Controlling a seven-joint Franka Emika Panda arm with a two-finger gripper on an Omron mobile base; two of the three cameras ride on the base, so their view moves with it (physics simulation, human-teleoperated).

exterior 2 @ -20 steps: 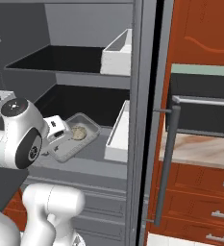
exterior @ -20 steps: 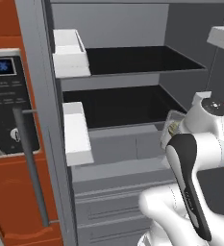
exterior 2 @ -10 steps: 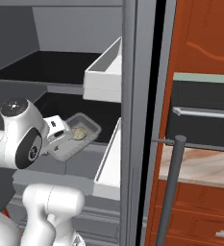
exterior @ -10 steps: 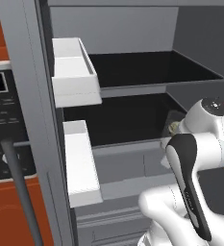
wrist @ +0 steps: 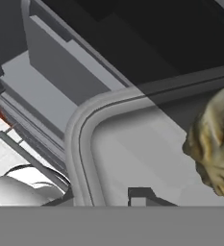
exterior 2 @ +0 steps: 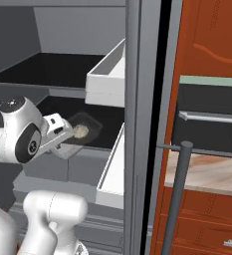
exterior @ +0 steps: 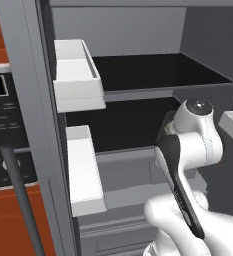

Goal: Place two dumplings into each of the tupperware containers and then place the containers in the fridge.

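Low in the hand view, the hand (wrist: 142, 196) looks nearly closed on the rim of the grey rounded-corner tupperware container (wrist: 84, 144), a wrinkled tan dumpling (wrist: 214, 149) at right. It hangs mid-left before the tall grey fridge (exterior 2: 137, 99)'s dark shelf (exterior 2: 53, 69). Next: slide it in, set down, release.

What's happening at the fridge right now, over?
Gripper shut on tupperware container. Dumpling inside it. Container at the open fridge, over the lower shelf. Nothing blocking.
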